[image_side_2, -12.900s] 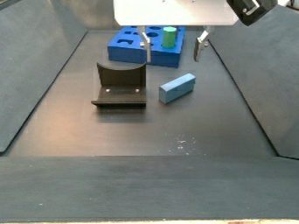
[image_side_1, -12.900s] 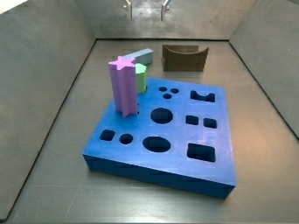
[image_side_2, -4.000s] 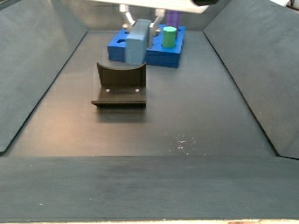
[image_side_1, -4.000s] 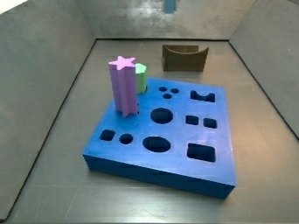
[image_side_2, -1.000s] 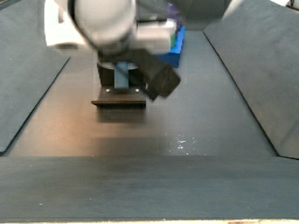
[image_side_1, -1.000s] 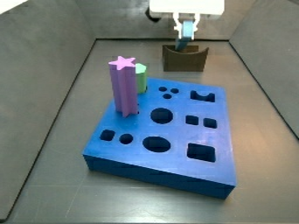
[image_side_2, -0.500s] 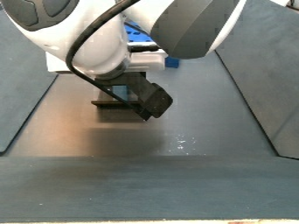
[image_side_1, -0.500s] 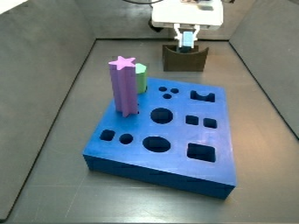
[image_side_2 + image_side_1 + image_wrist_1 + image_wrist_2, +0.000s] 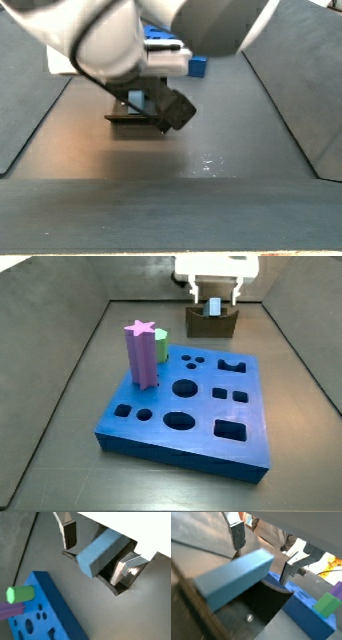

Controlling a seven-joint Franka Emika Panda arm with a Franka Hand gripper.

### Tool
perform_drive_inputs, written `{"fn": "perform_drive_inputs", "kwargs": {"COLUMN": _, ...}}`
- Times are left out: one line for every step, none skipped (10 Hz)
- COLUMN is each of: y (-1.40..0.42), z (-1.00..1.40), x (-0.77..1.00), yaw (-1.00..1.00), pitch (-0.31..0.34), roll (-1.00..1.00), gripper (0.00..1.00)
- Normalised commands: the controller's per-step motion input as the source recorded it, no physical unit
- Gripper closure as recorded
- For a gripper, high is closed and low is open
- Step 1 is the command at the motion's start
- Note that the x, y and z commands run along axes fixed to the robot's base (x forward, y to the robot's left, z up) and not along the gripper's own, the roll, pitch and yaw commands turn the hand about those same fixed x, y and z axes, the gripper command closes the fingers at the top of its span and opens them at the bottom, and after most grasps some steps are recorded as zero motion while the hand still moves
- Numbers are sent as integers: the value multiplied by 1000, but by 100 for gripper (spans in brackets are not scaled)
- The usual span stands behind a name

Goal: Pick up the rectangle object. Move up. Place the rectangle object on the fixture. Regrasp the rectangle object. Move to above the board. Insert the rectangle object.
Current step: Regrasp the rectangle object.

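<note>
The rectangle object [image 9: 100, 554] is a steel-blue bar lying tilted in the notch of the dark fixture [image 9: 112, 585]. In both wrist views the gripper [image 9: 98, 552] straddles the bar, open, with a gap on each side between the silver fingers [image 9: 70, 534] and the bar [image 9: 234, 574]. In a side view the gripper [image 9: 214, 300] hangs over the fixture [image 9: 211, 325] at the back, the bar [image 9: 214, 307] standing up between its fingers. The bright blue board [image 9: 187, 406] lies nearer the front. In a side view the arm hides part of the bar and most of the fixture [image 9: 132, 118].
A tall purple star post [image 9: 142, 354] and a green peg [image 9: 162, 346] stand in the board's far left corner. The green peg [image 9: 20, 593] also shows in both wrist views. Grey walls enclose the floor on three sides.
The gripper has come down with the bar onto the fixture. Its fingers now stand apart from the bar, which rests in the notch.
</note>
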Motion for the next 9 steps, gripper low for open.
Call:
{"fn": "perform_drive_inputs", "kwargs": {"y": -3, "z": 1000, "x": -46, "yaw": 54, "pitch": -18, "roll": 111, "gripper": 0}}
{"fn": "perform_drive_inputs", "kwargs": {"y": -2, "z": 1000, "x": -51, "yaw": 59, "pitch": 8, "roll": 109, "gripper": 0}}
{"fn": "perform_drive_inputs", "kwargs": {"y": -1, "z": 889, "x": -48, "yaw": 52, "pitch": 79, "roll": 100, "gripper": 0}}
{"fn": "perform_drive_inputs", "kwargs": {"y": 1, "z": 776, "x": -46, "yaw": 47, "pitch": 108, "roll": 95, "gripper": 0}}
{"fn": "perform_drive_inputs", "kwargs": {"y": 4, "z": 553, "x": -35, "yaw": 26, "pitch": 139, "roll": 92, "gripper": 0}}
{"fn": "perform_drive_inputs", "kwargs": {"y": 3, "z": 380, "x": -32, "yaw": 5, "pitch": 148, "roll": 86, "gripper": 0}}
{"fn": "perform_drive_inputs", "kwargs": {"y": 4, "z": 207, "x": -35, "yaw": -14, "pitch": 145, "roll": 81, "gripper": 0}}
{"fn": "perform_drive_inputs", "kwargs": {"y": -855, "z": 744, "x": -111, "yaw": 16, "pitch": 63, "roll": 1000, "gripper": 0}}
{"fn": "perform_drive_inputs", "kwargs": {"y": -812, "z": 696, "x": -103, "yaw": 15, "pitch": 60, "roll": 1000, "gripper": 0}}
